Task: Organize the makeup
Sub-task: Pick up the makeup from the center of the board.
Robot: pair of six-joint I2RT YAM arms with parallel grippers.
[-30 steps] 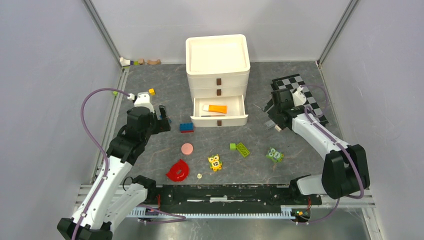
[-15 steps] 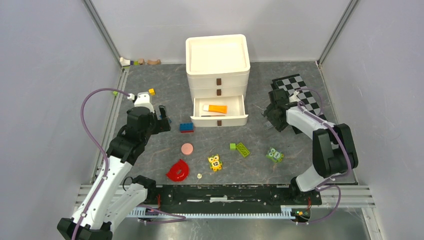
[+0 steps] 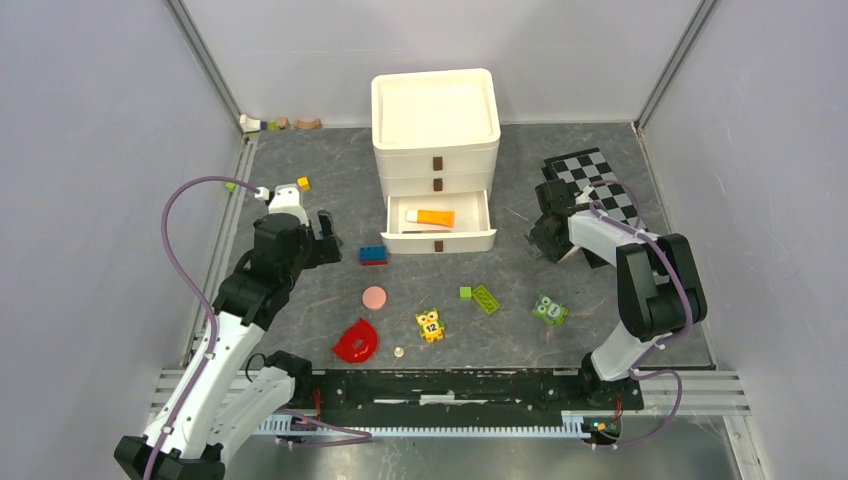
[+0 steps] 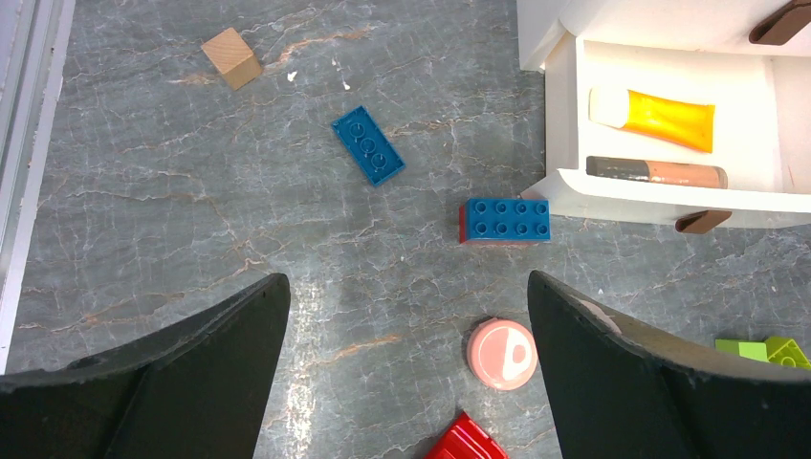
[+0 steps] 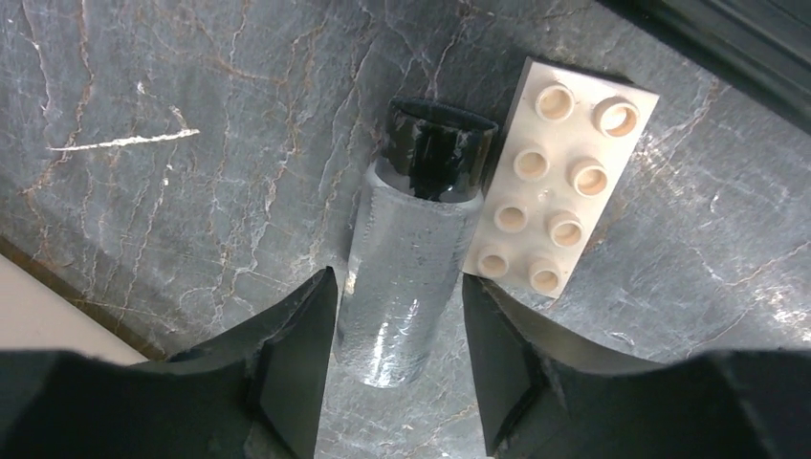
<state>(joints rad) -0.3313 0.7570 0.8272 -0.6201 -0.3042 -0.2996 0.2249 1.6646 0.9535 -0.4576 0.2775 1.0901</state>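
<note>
Right gripper (image 5: 397, 287) straddles the clear tube (image 5: 413, 229), jaws apart.
Closing, I risk snagging the white brick (image 5: 553, 215) just beside it; left gripper (image 4: 406, 282) hangs spread wide.

The yellow owl block (image 3: 431, 325) bears the number 12.

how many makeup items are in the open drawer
2. An orange tube lies toward the back of the drawer, and a beige stick lies along its front wall. Nothing else shows inside it.
</note>
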